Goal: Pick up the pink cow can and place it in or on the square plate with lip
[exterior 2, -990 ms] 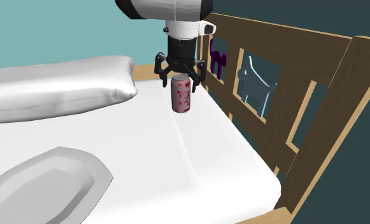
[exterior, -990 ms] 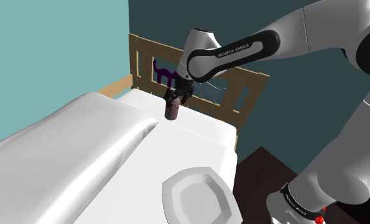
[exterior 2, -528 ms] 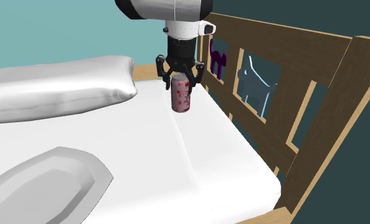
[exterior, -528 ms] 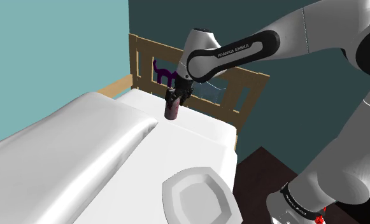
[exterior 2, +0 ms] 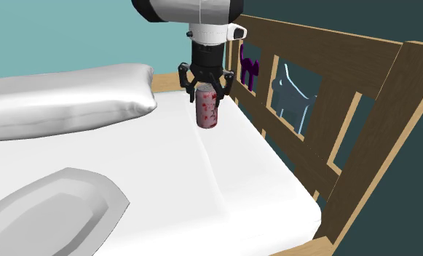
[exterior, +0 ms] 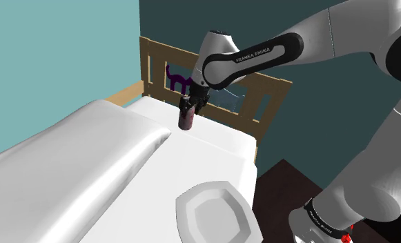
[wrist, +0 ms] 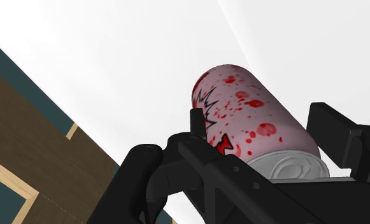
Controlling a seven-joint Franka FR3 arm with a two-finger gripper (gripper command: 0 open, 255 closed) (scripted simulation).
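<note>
The pink can with red splotches point(exterior 2: 207, 110) stands upright on the white bed, close to the wooden headboard. My black gripper point(exterior 2: 207, 91) comes straight down onto it and is shut on its upper part, one finger on each side. In the shoulder view the can point(exterior: 186, 122) looks dark under the gripper point(exterior: 190, 105). The wrist view has the can point(wrist: 253, 121) clasped between the fingers point(wrist: 196, 127), its silver rim towards the hand. The square plate with a raised lip point(exterior: 186, 207) lies on the bed's near end, well away from the can, and reappears in the second exterior view point(exterior 2: 93, 188).
A wooden headboard point(exterior 2: 326, 109) with a purple cat figure point(exterior 2: 247, 71) rises just behind the can. A big white pillow or folded cover point(exterior 2: 64, 102) lies along the bed beside the can. The bed's edge point(exterior: 250, 166) drops to a dark floor by the stand.
The fingers stood apart around the can a second ago and have since shut on it. The arm and the can have stayed in place.
</note>
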